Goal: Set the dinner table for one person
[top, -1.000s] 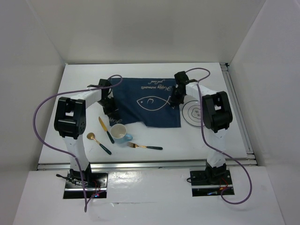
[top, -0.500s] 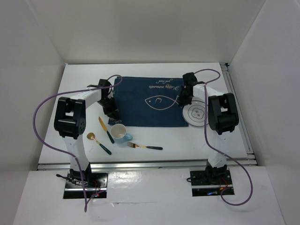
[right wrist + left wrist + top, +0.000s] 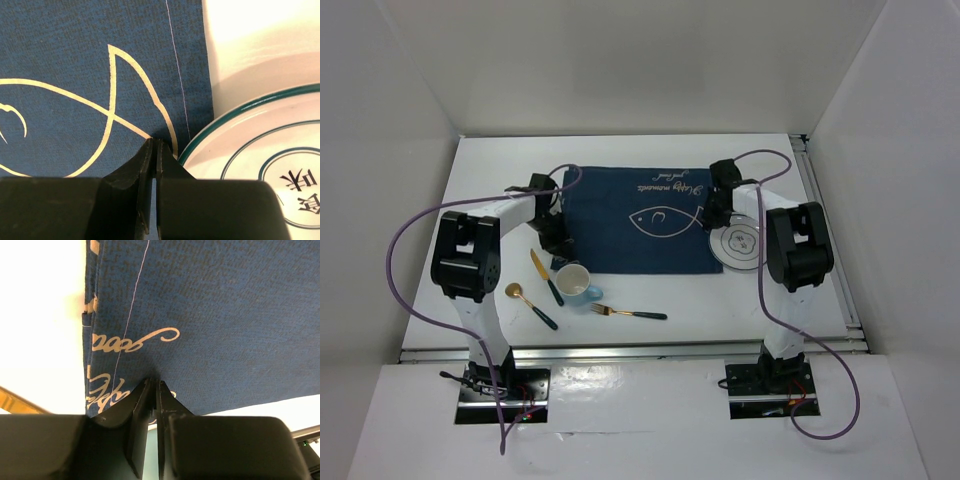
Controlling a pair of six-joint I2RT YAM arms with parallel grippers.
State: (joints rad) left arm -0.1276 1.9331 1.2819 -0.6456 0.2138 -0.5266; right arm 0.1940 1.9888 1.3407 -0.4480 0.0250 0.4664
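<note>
Top external: dinner table (image 3: pixel 720 300) lengthwise left-right

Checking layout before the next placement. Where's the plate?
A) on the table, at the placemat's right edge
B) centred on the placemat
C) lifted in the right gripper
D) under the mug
A: the plate lies on the table against the right edge of the placemat. The mug stands apart by the near-left corner, and the right gripper is pinched on the cloth, not the plate.
</note>
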